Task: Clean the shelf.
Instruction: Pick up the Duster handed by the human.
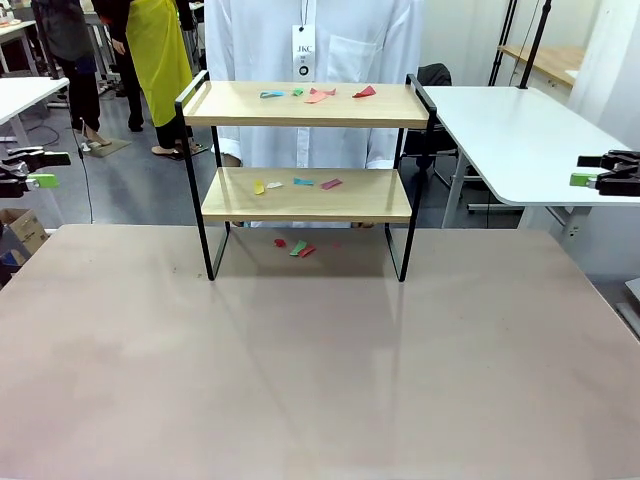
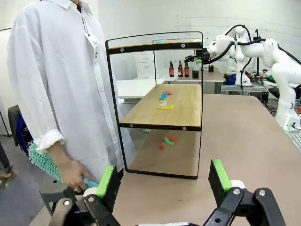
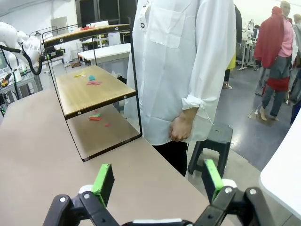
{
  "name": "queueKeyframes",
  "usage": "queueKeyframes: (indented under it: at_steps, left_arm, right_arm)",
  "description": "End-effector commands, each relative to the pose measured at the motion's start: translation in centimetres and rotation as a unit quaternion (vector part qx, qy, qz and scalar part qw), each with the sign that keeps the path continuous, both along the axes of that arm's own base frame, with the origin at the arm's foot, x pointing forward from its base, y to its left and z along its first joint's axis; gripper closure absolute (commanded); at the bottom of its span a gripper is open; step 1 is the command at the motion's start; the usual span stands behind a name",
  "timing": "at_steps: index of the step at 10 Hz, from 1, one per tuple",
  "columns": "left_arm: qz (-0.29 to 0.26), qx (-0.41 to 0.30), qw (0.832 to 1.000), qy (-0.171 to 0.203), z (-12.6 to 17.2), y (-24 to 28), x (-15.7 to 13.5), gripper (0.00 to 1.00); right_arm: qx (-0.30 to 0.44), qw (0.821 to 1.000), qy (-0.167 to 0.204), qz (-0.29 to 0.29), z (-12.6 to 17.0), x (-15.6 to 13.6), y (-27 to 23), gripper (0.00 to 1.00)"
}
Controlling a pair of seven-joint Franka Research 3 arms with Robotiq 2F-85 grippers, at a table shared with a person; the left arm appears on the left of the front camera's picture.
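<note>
From the front, we see the shelf [image 1: 300, 104] on the table [image 1: 320, 380], paper scraps [image 1: 320, 96] on both boards and beneath it; left gripper [image 1: 48, 169] and right gripper [image 1: 585, 170] hang at the edges. Each wrist view shows its jaws spread wide, empty. The rack looks light and rigid; we would steady it by an end rail.

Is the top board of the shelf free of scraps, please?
No, several coloured scraps lie on the top board of the shelf.
</note>
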State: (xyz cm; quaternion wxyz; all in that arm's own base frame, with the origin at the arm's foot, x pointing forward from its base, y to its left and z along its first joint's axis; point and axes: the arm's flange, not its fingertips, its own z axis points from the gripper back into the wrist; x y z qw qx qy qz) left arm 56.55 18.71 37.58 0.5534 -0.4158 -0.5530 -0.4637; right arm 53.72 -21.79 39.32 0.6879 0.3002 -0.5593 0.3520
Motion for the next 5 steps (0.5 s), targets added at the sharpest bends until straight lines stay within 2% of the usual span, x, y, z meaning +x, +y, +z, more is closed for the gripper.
queueKeyframes:
  at_steps: [1,5]
  left_arm:
    - [-0.004,-0.003,1.000,-0.002,0.22,-0.10,-0.08,0.00]
    - [-0.004,-0.003,1.000,-0.002,0.22,-0.10,-0.08,0.00]
  right_arm:
    - [-0.005,1.000,0.002,0.001,0.12,0.02,0.13,0.00]
    - [-0.005,1.000,0.002,0.001,0.12,0.02,0.13,0.00]
